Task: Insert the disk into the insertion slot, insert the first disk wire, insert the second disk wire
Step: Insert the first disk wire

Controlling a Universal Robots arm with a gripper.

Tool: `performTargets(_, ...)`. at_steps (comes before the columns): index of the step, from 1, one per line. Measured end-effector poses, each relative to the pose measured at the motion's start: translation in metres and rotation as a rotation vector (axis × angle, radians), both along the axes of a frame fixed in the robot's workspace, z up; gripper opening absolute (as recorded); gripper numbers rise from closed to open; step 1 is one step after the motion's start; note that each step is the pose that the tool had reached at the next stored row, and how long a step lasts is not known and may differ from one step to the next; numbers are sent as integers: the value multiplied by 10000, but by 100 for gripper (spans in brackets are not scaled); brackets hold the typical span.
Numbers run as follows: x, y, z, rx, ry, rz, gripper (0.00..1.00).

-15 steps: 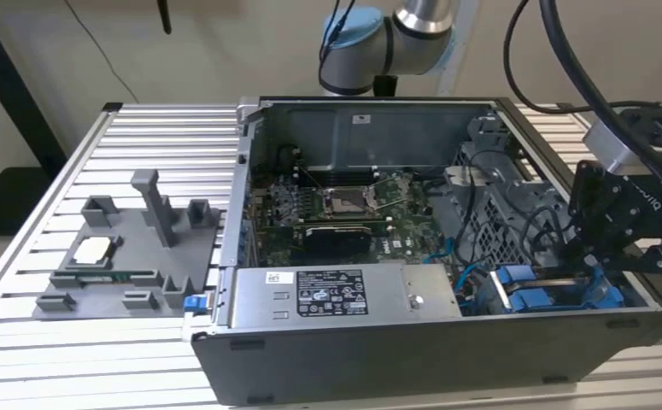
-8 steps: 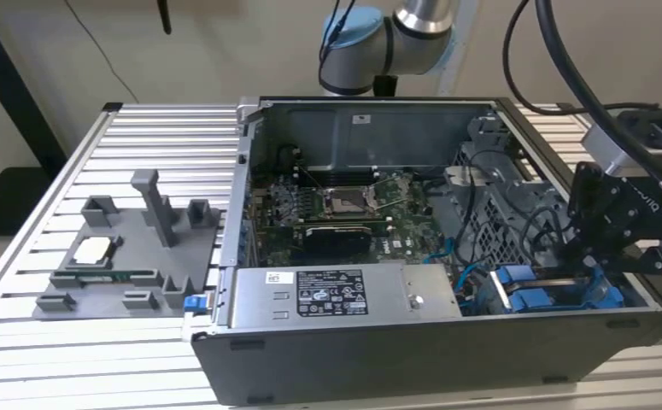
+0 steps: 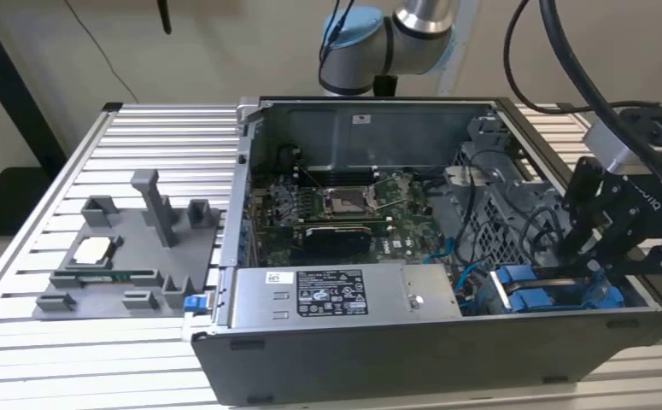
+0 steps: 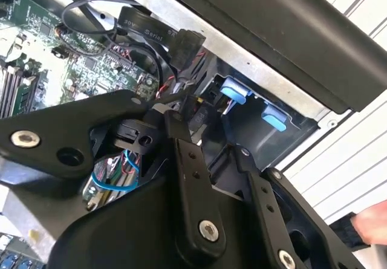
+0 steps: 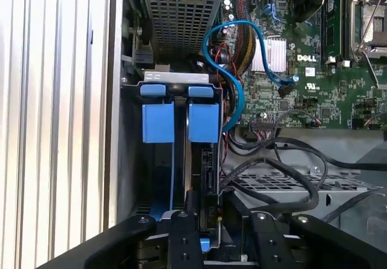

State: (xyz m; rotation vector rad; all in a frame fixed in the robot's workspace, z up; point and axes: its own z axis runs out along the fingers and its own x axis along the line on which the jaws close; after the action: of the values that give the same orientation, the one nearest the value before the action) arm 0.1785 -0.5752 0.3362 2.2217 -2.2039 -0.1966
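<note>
Since blue-framed silver disk looks seated in dark-grey metal insertion slot, 4 o'clock of grey case, black gripper hangs at its connector end, likely for wiring; jaws: part open.

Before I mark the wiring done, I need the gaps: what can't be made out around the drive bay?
Insertion slot, near end: first wrist view, covered by the gripper and cut by the edge.
Slot interior: exterior view, behind the gripper and case wall.
Where the black cables end: second wrist view, blocked by the gripper's black links.
</note>
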Motion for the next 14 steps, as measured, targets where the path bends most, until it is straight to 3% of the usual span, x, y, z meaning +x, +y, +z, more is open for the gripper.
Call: performTargets(14, 1, 0, 133, -3, 2, 1, 33)
